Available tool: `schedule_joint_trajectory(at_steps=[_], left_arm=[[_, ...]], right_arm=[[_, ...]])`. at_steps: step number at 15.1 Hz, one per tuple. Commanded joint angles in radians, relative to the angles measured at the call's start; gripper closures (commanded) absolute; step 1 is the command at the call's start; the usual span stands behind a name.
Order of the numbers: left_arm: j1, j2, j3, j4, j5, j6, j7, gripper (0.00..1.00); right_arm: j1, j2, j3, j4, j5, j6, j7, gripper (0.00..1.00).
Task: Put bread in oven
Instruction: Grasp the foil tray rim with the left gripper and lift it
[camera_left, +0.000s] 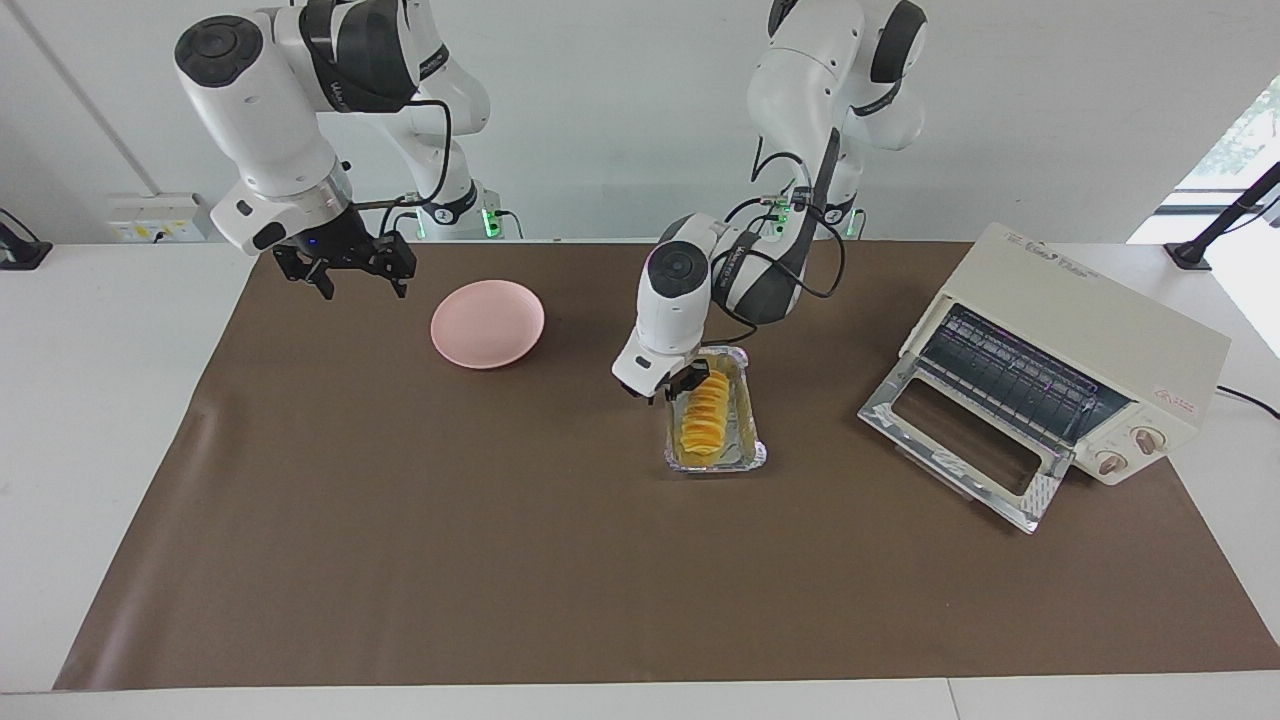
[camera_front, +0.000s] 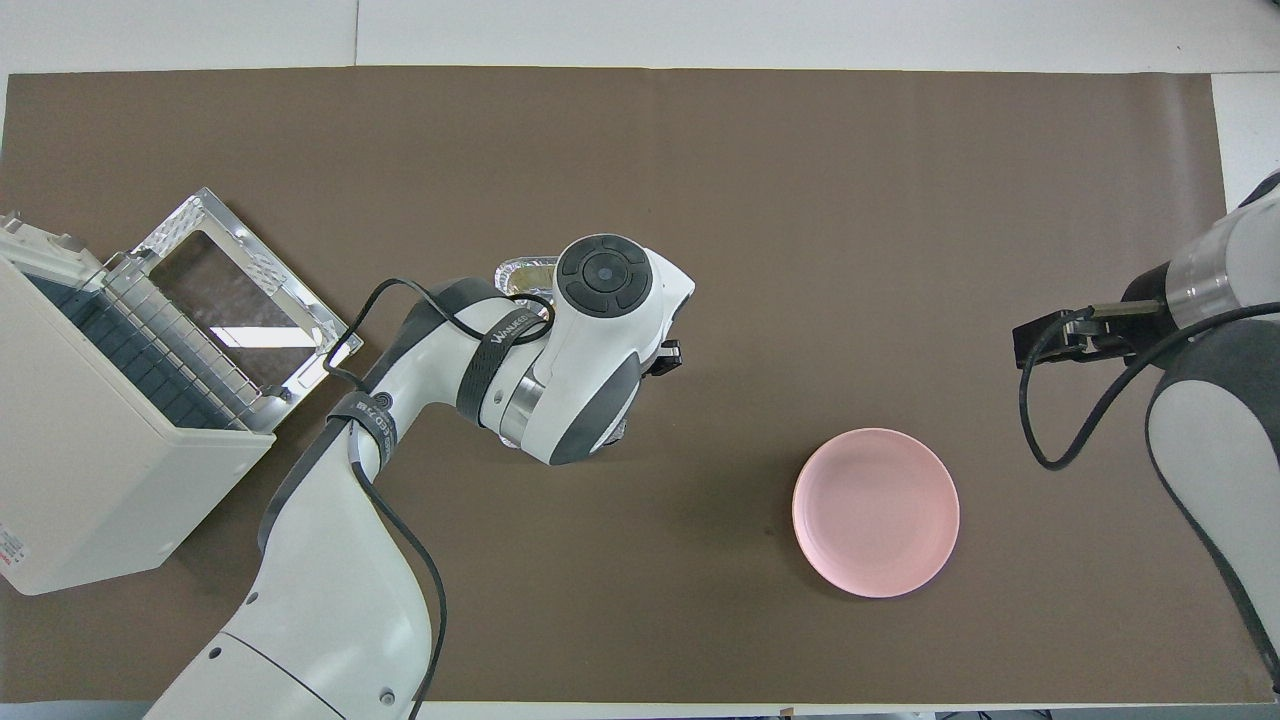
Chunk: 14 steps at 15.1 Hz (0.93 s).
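Note:
The yellow-orange ridged bread lies in a silver foil tray in the middle of the table. My left gripper is down at the end of the bread nearer to the robots. In the overhead view my left arm covers the bread, and only a corner of the tray shows. The cream-white oven stands at the left arm's end of the table with its glass door dropped open and the wire rack showing. My right gripper is open and empty, raised beside the pink plate, waiting.
A pink plate lies on the brown mat toward the right arm's end, empty; it also shows in the overhead view. The oven and its open door show there too. My right gripper shows at that view's edge.

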Motion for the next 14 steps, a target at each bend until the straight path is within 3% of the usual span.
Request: schedule_joint_trajectory(at_steps=[1, 3, 4, 5, 11, 14], left_arm=[[0.005, -0.012, 0.007, -0.030, 0.022, 0.029, -0.012, 0.64], [0.007, -0.011, 0.007, -0.026, 0.018, 0.026, -0.019, 0.76], [0.007, -0.011, 0.007, -0.026, 0.018, 0.025, -0.021, 0.91], [0.007, -0.012, 0.007, -0.027, 0.018, 0.018, -0.021, 1.00], [0.018, 0.007, 0.032, 0.106, 0.003, -0.138, -0.078, 1.00], [0.076, 0.009, 0.088, 0.213, 0.003, -0.306, -0.076, 1.00]], right_arm=[[-0.020, -0.016, 0.012, -0.016, -0.007, -0.007, -0.032, 0.00], [-0.020, -0.016, 0.012, -0.016, -0.007, -0.009, -0.030, 0.00], [-0.022, -0.016, 0.012, -0.018, -0.007, -0.024, -0.030, 0.00], [-0.029, -0.018, 0.012, -0.018, -0.007, -0.035, -0.030, 0.00], [-0.034, -0.019, 0.012, -0.015, -0.007, -0.033, -0.027, 0.00], [-0.034, -0.020, 0.012, -0.015, -0.007, -0.033, -0.029, 0.00]])
